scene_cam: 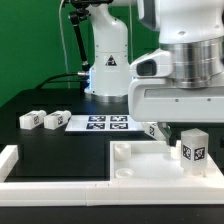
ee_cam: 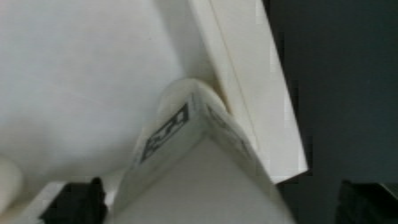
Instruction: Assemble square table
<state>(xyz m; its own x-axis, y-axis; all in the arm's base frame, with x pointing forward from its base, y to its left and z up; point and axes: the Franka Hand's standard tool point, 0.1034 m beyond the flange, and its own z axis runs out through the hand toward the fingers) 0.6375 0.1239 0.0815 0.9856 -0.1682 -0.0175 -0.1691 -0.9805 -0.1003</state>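
exterior view, leg block [scene_cam: 192,147] just beneath end effector [scene_cam: 190,124]

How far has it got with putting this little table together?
Early on. Done: one leg block stands upright at a corner of the square slab; whether it is seated tight I cannot tell. In hand: nothing, the jaws stand open over that leg. Left: three loose leg blocks lie on the black table beside the marker board, not yet fitted.
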